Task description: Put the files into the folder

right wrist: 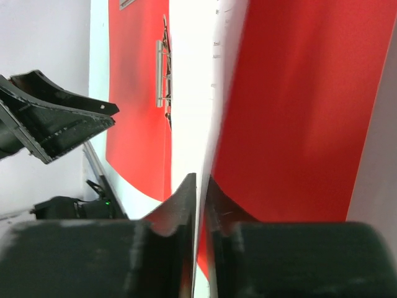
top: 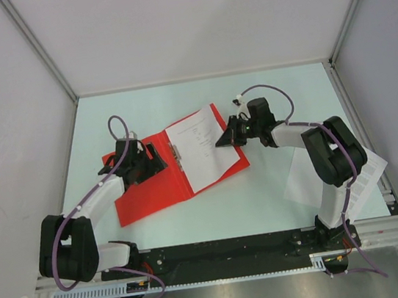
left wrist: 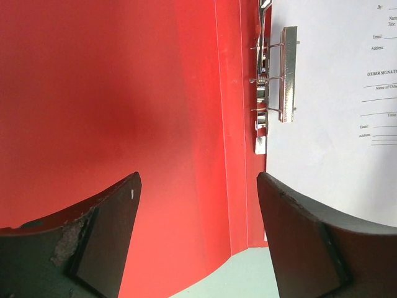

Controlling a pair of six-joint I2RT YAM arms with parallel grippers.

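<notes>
The red folder [top: 146, 193] lies open on the table, its metal clip [top: 177, 154] at the spine. One white printed file sheet [top: 203, 152] rests on its right half. My right gripper [top: 221, 140] is shut on that sheet's right edge; in the right wrist view the sheet [right wrist: 192, 93] runs edge-on between the nearly closed jaws [right wrist: 201, 180], with the folder [right wrist: 298, 112] beneath. My left gripper [top: 152, 159] hovers open over the left cover by the spine, nothing between its fingers [left wrist: 198, 180]. The left wrist view shows the folder [left wrist: 93, 112], clip [left wrist: 286, 71] and sheet [left wrist: 329, 124].
More white printed sheets [top: 362, 174] lie on the table at the right, partly under my right arm. Grey walls with metal rails enclose the table on three sides. The black base rail [top: 228, 250] runs along the near edge.
</notes>
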